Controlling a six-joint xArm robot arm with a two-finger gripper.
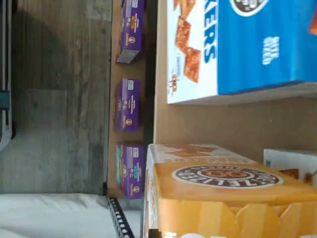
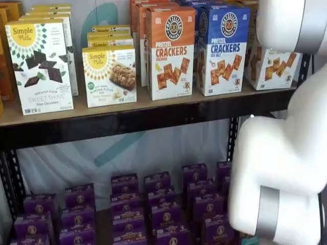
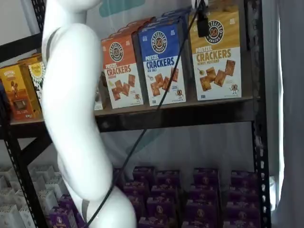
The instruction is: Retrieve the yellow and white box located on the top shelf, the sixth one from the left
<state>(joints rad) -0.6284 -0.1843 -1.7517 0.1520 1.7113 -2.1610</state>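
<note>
The yellow and white box (image 3: 216,57) stands upright at the right end of the top shelf (image 3: 190,111), its mustard top and round dark logo facing out. In a shelf view only its white lower part (image 2: 271,66) shows behind the arm. The wrist view has the box (image 1: 223,198) very close, logo side up. My gripper (image 3: 203,21) just shows at the view's bottom edge; one black finger is by the box's left side. The box still rests on the shelf board.
A blue-topped crackers box (image 3: 161,61) stands directly left of the target and an orange-topped one (image 3: 121,71) beyond it. Purple boxes (image 3: 190,194) fill the lower level. The white arm (image 3: 76,95) and its black cable (image 3: 156,109) cross in front of the rack.
</note>
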